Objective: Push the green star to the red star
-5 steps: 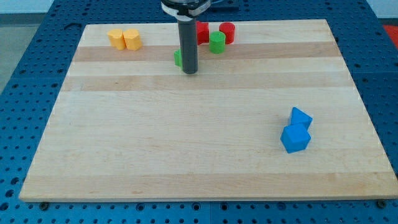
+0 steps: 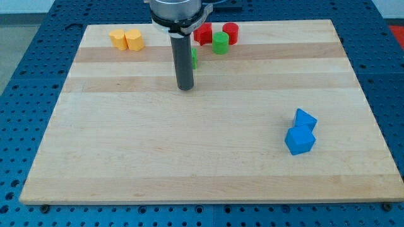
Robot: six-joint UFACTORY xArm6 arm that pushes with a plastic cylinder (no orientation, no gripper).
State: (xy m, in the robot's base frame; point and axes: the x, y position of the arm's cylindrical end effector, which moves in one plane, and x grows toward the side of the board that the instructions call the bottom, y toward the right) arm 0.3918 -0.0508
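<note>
My tip point(image 2: 185, 87) rests on the wooden board point(image 2: 189, 157) near the view's top centre. The green star point(image 2: 194, 58) is mostly hidden behind the rod; only a green sliver shows at the rod's right side, above the tip. The red star point(image 2: 203, 33) lies a little above and to the right of it, near the board's top edge. A green cylinder point(image 2: 219, 43) stands right of the red star, with a red cylinder point(image 2: 230, 33) beside it.
Two orange-yellow blocks point(image 2: 125, 39) sit side by side at the top left. Two blue blocks point(image 2: 301, 132) touch each other at the right, one above the other. The board lies on a blue perforated table point(image 2: 19, 75).
The rod has moved left and toward the view's bottom. The green sliver now shows on the rod's right side; before it showed on its left.
</note>
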